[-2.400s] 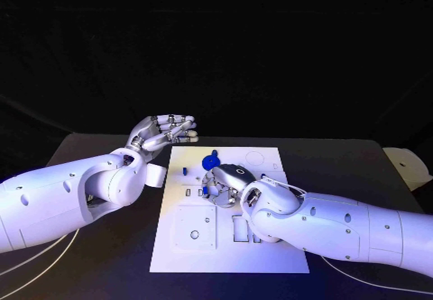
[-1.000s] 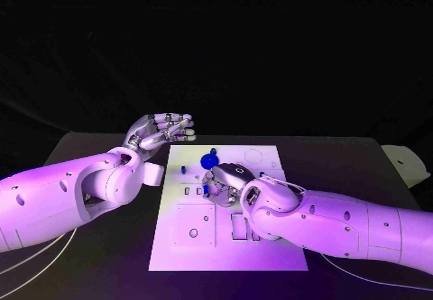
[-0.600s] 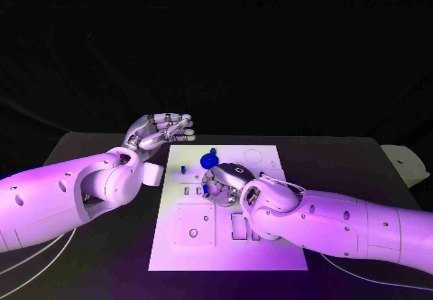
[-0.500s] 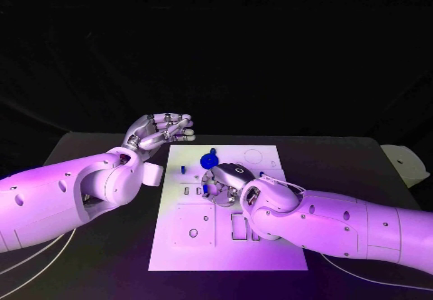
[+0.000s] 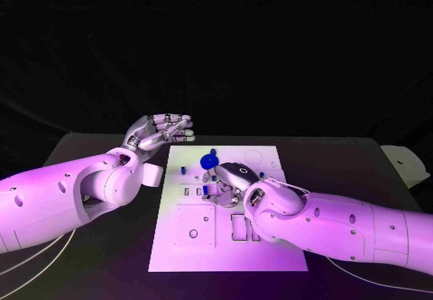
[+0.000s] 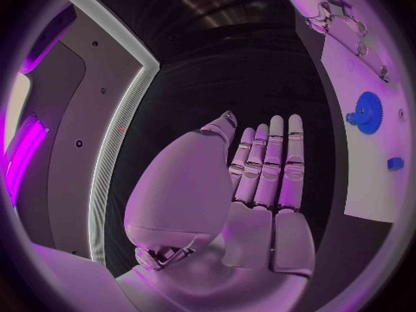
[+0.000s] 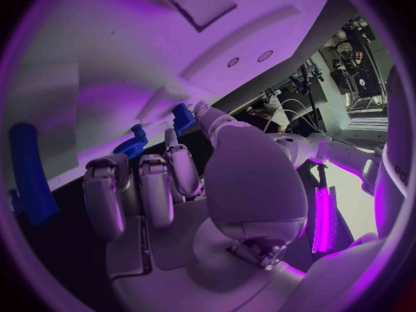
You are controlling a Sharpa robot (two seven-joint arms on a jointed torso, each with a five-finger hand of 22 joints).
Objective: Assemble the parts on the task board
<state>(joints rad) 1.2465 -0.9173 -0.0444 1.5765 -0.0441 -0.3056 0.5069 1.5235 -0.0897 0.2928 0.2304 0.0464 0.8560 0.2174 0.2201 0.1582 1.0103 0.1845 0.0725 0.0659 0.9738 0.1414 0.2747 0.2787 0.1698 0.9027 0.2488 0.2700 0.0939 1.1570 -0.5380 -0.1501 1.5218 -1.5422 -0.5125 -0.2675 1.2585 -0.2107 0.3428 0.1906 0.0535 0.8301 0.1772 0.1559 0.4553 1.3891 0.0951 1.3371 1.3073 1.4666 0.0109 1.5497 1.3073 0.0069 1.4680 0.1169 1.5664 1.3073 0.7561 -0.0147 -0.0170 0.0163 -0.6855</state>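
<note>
One flat white rectangular task board [image 5: 194, 247]. Several small blue plastic parts visible on it, one round gear-like [image 5: 209, 162]. Two silver many-fingered hands.

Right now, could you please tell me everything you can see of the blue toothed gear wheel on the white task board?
The blue toothed gear wheel looks like plastic, round with fine teeth about its rim and a small knob beside it. It sits at the far part of the white task board, just beyond the right hand. The left wrist view shows it with nothing touching it.
</note>
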